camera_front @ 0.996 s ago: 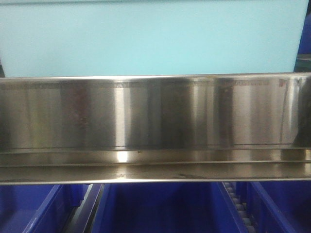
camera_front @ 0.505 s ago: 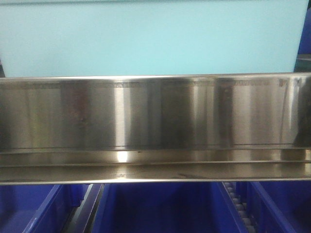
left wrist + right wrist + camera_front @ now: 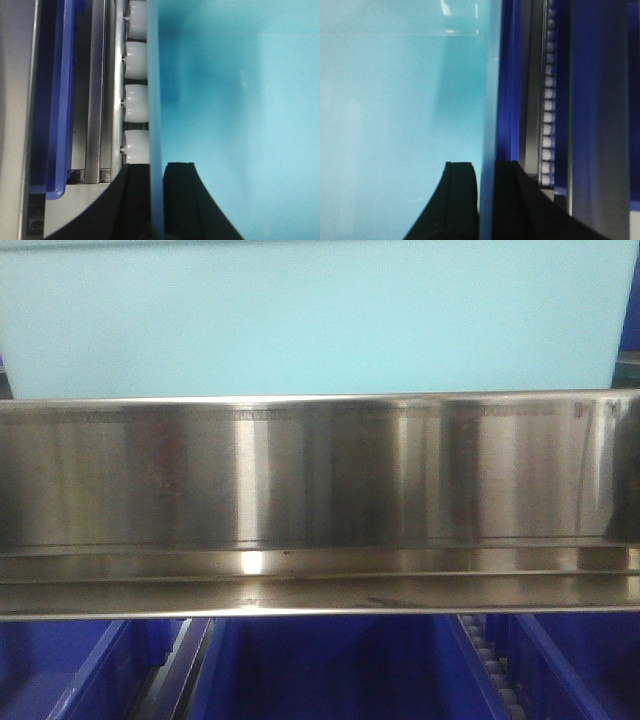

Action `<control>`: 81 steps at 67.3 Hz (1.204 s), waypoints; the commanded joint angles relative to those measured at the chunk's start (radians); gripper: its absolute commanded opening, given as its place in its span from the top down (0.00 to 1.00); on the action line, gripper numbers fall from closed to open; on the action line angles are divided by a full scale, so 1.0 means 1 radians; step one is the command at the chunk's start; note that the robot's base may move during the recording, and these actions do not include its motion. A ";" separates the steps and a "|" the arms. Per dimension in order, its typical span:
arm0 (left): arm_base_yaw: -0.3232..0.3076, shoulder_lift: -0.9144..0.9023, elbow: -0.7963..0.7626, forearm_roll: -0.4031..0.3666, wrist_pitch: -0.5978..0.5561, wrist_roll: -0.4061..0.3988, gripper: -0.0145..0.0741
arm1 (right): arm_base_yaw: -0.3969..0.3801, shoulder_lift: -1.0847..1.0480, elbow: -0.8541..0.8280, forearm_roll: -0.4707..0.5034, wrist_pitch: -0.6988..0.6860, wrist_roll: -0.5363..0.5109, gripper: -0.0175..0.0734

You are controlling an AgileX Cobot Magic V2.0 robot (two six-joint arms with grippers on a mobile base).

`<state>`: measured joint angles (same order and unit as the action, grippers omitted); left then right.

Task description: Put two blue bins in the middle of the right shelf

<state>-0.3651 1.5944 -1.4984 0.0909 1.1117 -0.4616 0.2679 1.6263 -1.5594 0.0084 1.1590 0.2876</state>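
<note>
One pale blue bin (image 3: pixel 310 320) fills the top of the front view, just above a steel shelf rail. My left gripper (image 3: pixel 156 167) is shut on the bin's left wall (image 3: pixel 235 100), one black finger inside and one outside. On the opposite side, my right gripper (image 3: pixel 486 165) is shut on the right wall of the same bin (image 3: pixel 395 100), which passes between its two fingers. Only this one bin shows.
A broad steel shelf rail (image 3: pixel 320 480) crosses the front view. Dark blue crates (image 3: pixel 330 670) sit below it. White rollers (image 3: pixel 136 100) and a dark blue crate (image 3: pixel 55 100) lie left of the bin. Another dark blue crate (image 3: pixel 510 75) and a roller track (image 3: pixel 549 100) lie right of it.
The pale blue bin has shifted only very slightly in the front view. The shelf rail and the dark blue crates look the same.
</note>
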 commanded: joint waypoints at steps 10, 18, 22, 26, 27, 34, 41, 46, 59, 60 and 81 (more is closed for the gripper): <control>-0.001 -0.050 -0.137 0.122 -0.001 0.004 0.96 | 0.025 -0.060 -0.094 -0.190 -0.050 -0.007 0.98; -0.001 -0.069 -0.212 0.167 -0.010 0.004 0.96 | 0.048 -0.082 -0.136 -0.250 -0.104 -0.007 0.98; -0.001 -0.080 -0.246 0.179 -0.029 0.004 0.96 | 0.050 -0.095 -0.149 -0.256 -0.152 -0.007 0.98; -0.001 -0.091 -0.272 0.193 -0.064 0.004 0.96 | 0.050 -0.106 -0.160 -0.256 -0.201 -0.007 0.98; -0.001 -0.094 -0.279 0.193 -0.072 0.004 0.96 | 0.050 -0.110 -0.163 -0.256 -0.213 -0.007 0.98; -0.001 -0.107 -0.313 0.216 -0.142 0.004 0.96 | 0.050 -0.122 -0.181 -0.256 -0.277 -0.007 0.98; -0.001 -0.112 -0.322 0.239 -0.200 0.004 0.96 | 0.050 -0.122 -0.199 -0.256 -0.331 -0.007 0.98; -0.001 -0.112 -0.322 0.256 -0.216 0.004 0.96 | 0.050 -0.122 -0.207 -0.256 -0.355 -0.007 0.98; -0.001 -0.112 -0.322 0.260 -0.218 0.004 0.96 | 0.050 -0.122 -0.206 -0.256 -0.387 -0.007 0.98; -0.001 -0.112 -0.322 0.260 -0.218 0.004 0.96 | 0.050 -0.122 -0.206 -0.256 -0.387 -0.007 0.98; -0.001 -0.112 -0.322 0.260 -0.218 0.004 0.96 | 0.050 -0.122 -0.206 -0.256 -0.386 -0.007 0.98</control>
<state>-0.3668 1.5017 -1.8084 0.3216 0.9353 -0.4634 0.3225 1.5198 -1.7538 -0.2068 0.8076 0.2981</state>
